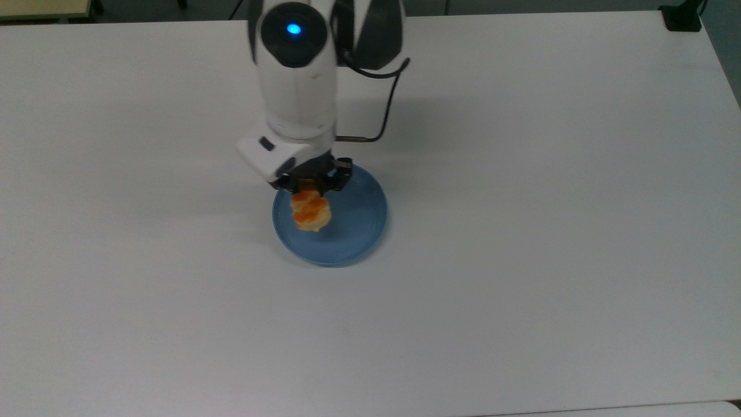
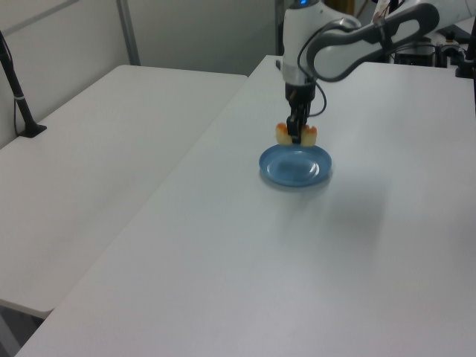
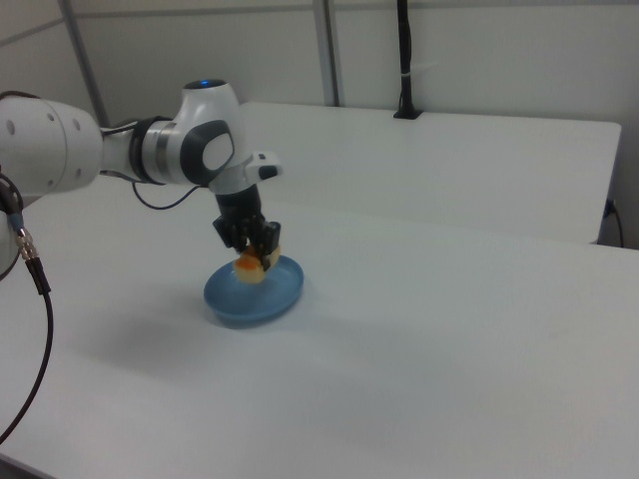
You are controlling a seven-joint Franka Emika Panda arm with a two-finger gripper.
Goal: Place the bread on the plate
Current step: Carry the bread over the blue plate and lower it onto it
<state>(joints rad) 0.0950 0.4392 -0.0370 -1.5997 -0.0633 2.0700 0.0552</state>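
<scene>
The bread [image 1: 311, 212], a pale-yellow bun with orange-brown glazed lobes, hangs in the air above the blue plate [image 1: 356, 231]. My gripper [image 1: 311, 188] is shut on the bread's middle. In the top view the bread hangs over the plate's left half. The left view shows the bread [image 2: 296, 134] lifted just above the plate's [image 2: 295, 172] far rim, held by the gripper [image 2: 296, 132]. In the right view the bread [image 3: 251, 265] is a little above the plate [image 3: 255, 297], under the gripper [image 3: 252, 245].
The white table [image 1: 521, 231] stretches wide around the plate. A second white table [image 2: 97, 134] stands on the left view's left, with a black post [image 2: 18, 97] on it. A black cable [image 1: 376, 116] loops off the arm's wrist.
</scene>
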